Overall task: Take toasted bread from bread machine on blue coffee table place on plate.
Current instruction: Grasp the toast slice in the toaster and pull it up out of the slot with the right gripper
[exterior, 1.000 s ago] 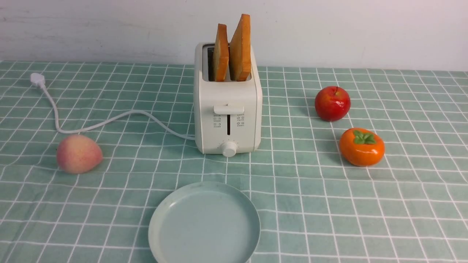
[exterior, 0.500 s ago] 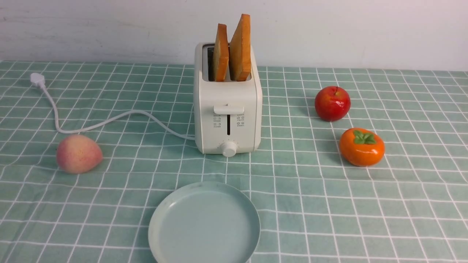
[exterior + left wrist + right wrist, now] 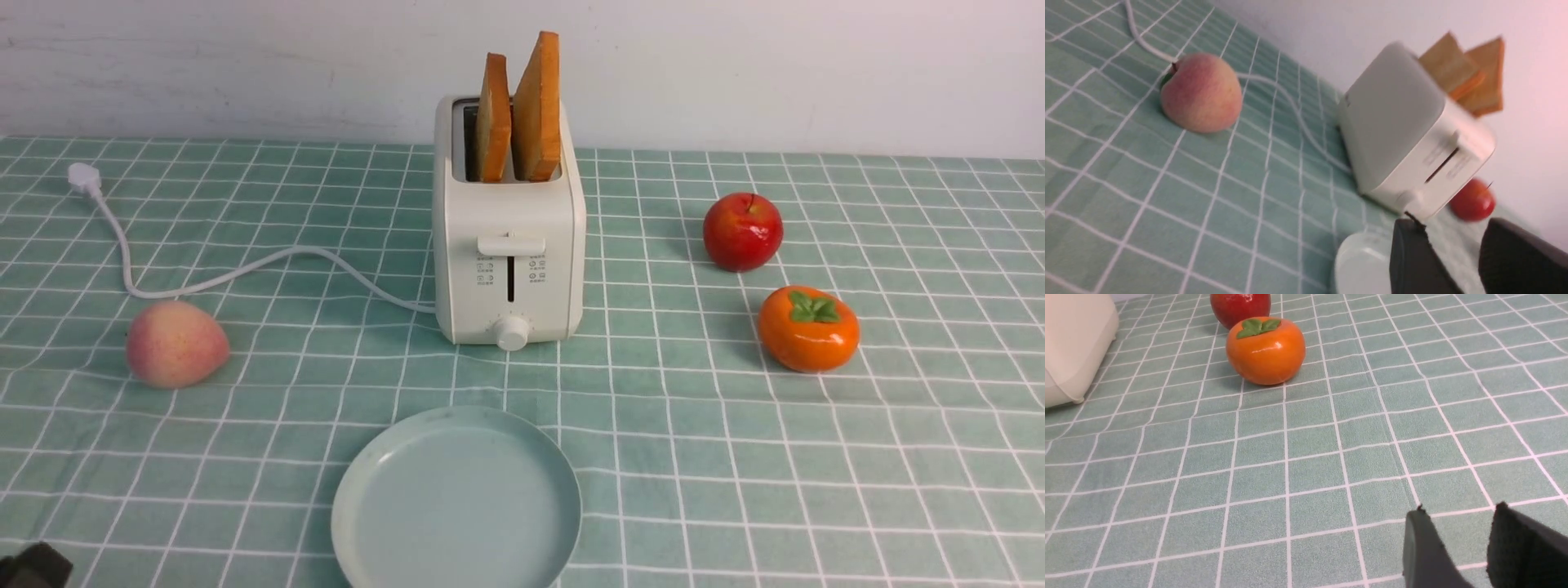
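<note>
Two slices of toasted bread (image 3: 522, 110) stand upright in the slots of the cream-white bread machine (image 3: 508, 245) at the middle back of the blue coffee table (image 3: 735, 457). The pale blue-green plate (image 3: 455, 500) lies empty in front of it. My left gripper (image 3: 1451, 230) is open and empty, near the table's front left; a dark corner of it shows in the front view (image 3: 33, 565). The left wrist view shows the toast (image 3: 1470, 77), the bread machine (image 3: 1404, 134) and the plate (image 3: 1359, 265). My right gripper (image 3: 1457, 516) is open and empty above the cloth, out of the front view.
A pink peach (image 3: 175, 343) lies left of the bread machine beside the white power cord (image 3: 245, 273). A red apple (image 3: 741, 231) and an orange persimmon (image 3: 807, 328) lie to its right, also in the right wrist view (image 3: 1265, 349). A white wall stands behind.
A dark part of my left gripper has come into the front view at the bottom left corner. Everything on the table is unmoved.
</note>
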Robot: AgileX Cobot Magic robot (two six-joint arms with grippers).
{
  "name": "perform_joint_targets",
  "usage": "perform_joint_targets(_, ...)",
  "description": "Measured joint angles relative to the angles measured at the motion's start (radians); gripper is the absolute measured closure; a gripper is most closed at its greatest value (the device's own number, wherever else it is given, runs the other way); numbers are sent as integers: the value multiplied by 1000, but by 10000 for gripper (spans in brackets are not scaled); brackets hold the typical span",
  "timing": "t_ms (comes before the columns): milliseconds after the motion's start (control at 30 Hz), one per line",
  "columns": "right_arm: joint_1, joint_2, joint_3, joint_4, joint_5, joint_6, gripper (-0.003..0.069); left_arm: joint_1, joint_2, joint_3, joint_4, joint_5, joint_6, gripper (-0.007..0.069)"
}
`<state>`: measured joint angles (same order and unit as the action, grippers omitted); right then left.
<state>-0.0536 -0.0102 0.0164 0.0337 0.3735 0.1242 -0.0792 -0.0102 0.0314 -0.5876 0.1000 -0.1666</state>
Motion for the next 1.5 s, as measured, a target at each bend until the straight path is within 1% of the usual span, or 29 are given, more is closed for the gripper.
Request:
perform_joint_targets(67, 0, 0, 1, 21, -17, 0, 419, 0, 0, 0, -47, -21, 0, 386)
perform_joint_targets(167, 0, 0, 9, 177, -113, 27, 419, 0, 0, 0, -153, -71, 0, 386)
perform_joint_targets(200, 0, 0, 9, 215, -154, 32, 419, 0, 0, 0, -174, -79, 0, 386)
perform_joint_targets(233, 0, 0, 9, 223, -162, 33, 419, 0, 0, 0, -179, -82, 0, 386)
perform_joint_targets(267, 0, 0, 9, 273, -229, 38, 419, 0, 0, 0, -228, -91, 0, 386)
perform_joint_targets(433, 0, 0, 9, 307, -344, 49, 419, 0, 0, 0, -325, -148, 0, 398)
perform_joint_targets(567, 0, 0, 9, 310, -374, 50, 419, 0, 0, 0, -349, -182, 0, 488)
perform_joint_targets(600, 0, 0, 9, 322, -386, 54, 419, 0, 0, 0, -352, -182, 0, 559)
perform_joint_targets(667, 0, 0, 9, 337, -392, 63, 419, 0, 0, -1, -354, -176, 0, 614)
perform_joint_targets(700, 0, 0, 9, 358, -404, 83, 424, 0, 0, -17, -354, -155, 1, 638)
perform_joint_targets(733, 0, 0, 7, 363, -404, 90, 424, 0, 0, -20, -354, -153, 3, 638)
perform_joint_targets(767, 0, 0, -20, 383, -374, 124, 438, 0, 0, -56, -353, -134, 24, 638)
perform_joint_targets(833, 0, 0, -56, 386, -326, 141, 451, 0, 0, -81, -351, -122, 52, 638)
perform_joint_targets(900, 0, 9, -206, 382, -190, 150, 503, 0, 0, -157, -349, -62, 135, 638)
perform_joint_targets(967, 0, 72, -354, 374, -31, 124, 573, 0, 5, -226, -331, 28, 236, 638)
perform_joint_targets(1033, 0, 167, -509, 373, 118, 78, 634, 0, 38, -275, -309, 112, 285, 638)
perform_joint_targets(1067, 0, 232, -585, 371, 204, 46, 659, 0, 75, -308, -287, 182, 313, 638)
perform_joint_targets(1100, 0, 259, -600, 370, 240, 33, 666, 0, 92, -313, -276, 194, 320, 638)
perform_joint_targets(1133, 0, 356, -717, 370, 354, -16, 677, 0, 165, -352, -223, 299, 334, 638)
perform_joint_targets(1167, 0, 384, -730, 370, 384, -22, 677, 0, 189, -357, -223, 313, 337, 638)
perform_joint_targets(1200, 0, 479, -821, 370, 484, -59, 677, 0, 280, -394, -156, 428, 337, 638)
perform_joint_targets(1233, 0, 556, -902, 370, 555, -84, 675, 0, 364, -423, -97, 500, 332, 638)
perform_joint_targets(1300, 0, 618, -954, 372, 601, -94, 671, 0, 450, -448, -59, 578, 325, 638)
perform_joint_targets(1333, 0, 739, -1039, 388, 651, -118, 664, 0, 573, -496, -13, 670, 312, 638)
perform_joint_targets(1367, 0, 739, -1048, 391, 653, -124, 663, 0, 585, -502, -10, 678, 310, 638)
perform_joint_targets(1400, 3, 833, -1116, 431, 664, -173, 659, 0, 669, -545, 6, 732, 310, 638)
perform_joint_targets(1433, 6, 855, -1125, 437, 665, -181, 659, 0, 690, -550, 8, 737, 310, 638)
perform_joint_targets(1467, 29, 945, -1200, 497, 664, -245, 659, 0, 763, -589, 13, 773, 313, 638)
perform_joint_targets(1500, 37, 967, -1216, 508, 660, -256, 658, 0, 785, -598, 12, 779, 314, 638)
